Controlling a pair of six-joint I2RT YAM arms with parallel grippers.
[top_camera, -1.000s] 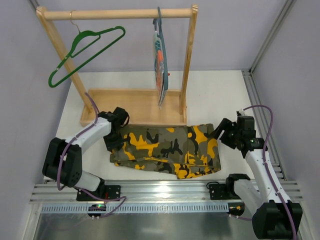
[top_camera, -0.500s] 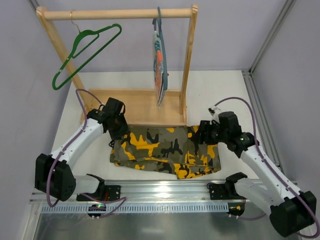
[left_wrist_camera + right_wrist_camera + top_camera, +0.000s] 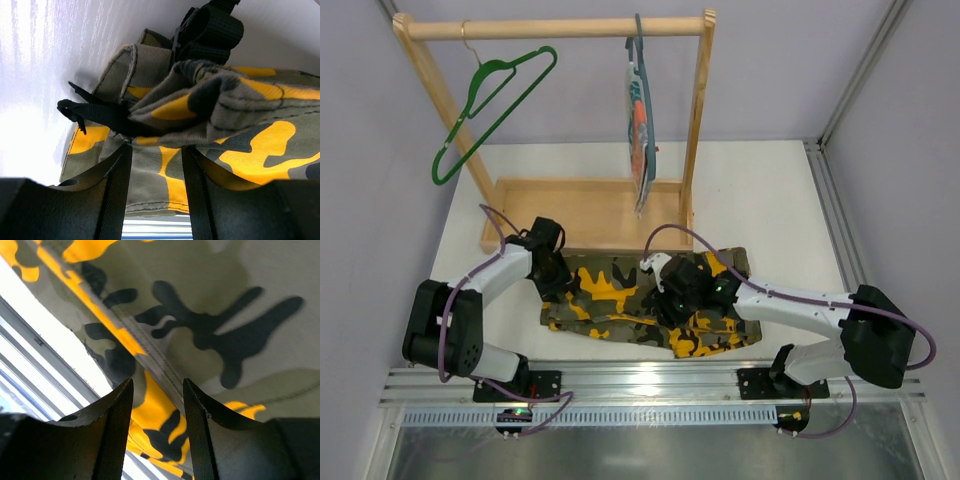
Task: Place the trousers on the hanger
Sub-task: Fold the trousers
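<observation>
The camouflage trousers (image 3: 610, 298) lie folded flat on the table in front of the rack. The green hanger (image 3: 492, 92) hangs tilted from the left of the wooden rail, apart from both grippers. My left gripper (image 3: 550, 275) is at the trousers' left end; in the left wrist view (image 3: 156, 150) its jaws stand open with the hem of the trousers (image 3: 260, 145) between the fingers. My right gripper (image 3: 676, 292) reaches across to the middle of the trousers; in the right wrist view (image 3: 157, 385) it is open just above the fabric (image 3: 210, 300).
A wooden rack (image 3: 695, 120) with a base board (image 3: 590, 210) stands behind the trousers. A striped cloth on a grey-blue hanger (image 3: 639, 120) hangs from the right of the rail. A metal rail (image 3: 650, 380) runs along the table's near edge.
My right arm has swung left from the trousers' right end to over their middle. My left gripper has shifted slightly at the left end. The green hanger has swung a little.
</observation>
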